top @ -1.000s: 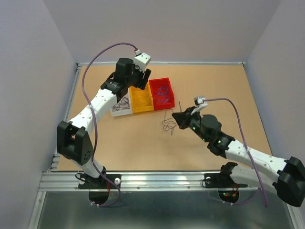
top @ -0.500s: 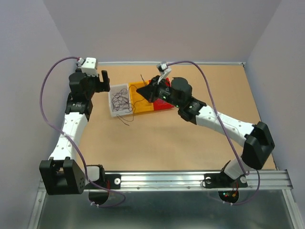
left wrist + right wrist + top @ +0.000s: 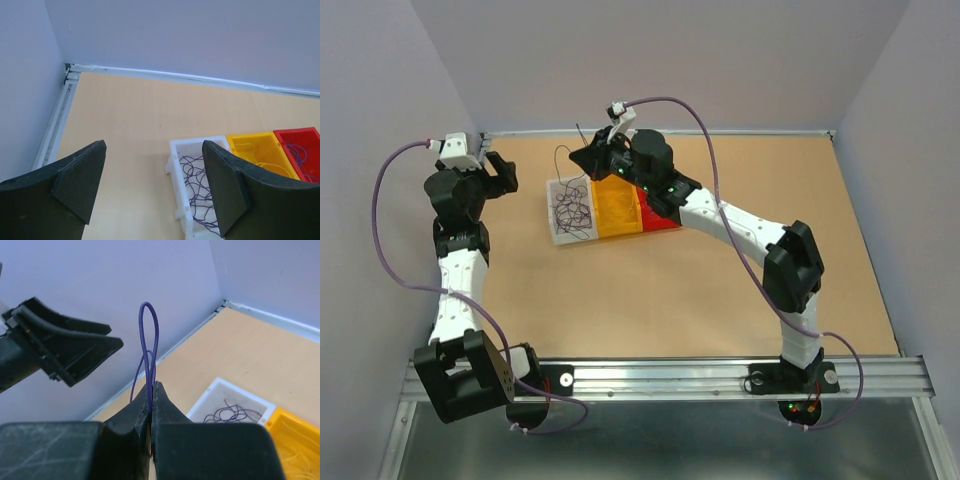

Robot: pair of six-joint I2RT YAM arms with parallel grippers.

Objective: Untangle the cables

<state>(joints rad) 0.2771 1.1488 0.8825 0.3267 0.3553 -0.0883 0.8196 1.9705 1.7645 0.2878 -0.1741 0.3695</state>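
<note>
Right end effector point(image 3: 152, 386) holds one purple wire point(image 3: 149, 325) up near the white bin point(image 3: 173, 155)
Its jaws are clamped together on the looped strand; left end effector point(image 3: 153, 145) hangs wide apart, empty, over the worktop point(image 3: 130, 115); other cables point(image 3: 197, 181) lie in the white bin, yellow bin point(image 3: 250, 142) and red bin point(image 3: 300, 137).

From above and behind, looks down on the whole table point(image 3: 720, 290). At the wrists, peers closely past the left hand point(image 3: 154, 150) and right hand point(image 3: 151, 388) toward the far-left corner. Shares the white bin point(image 3: 175, 172) across all three.
</note>
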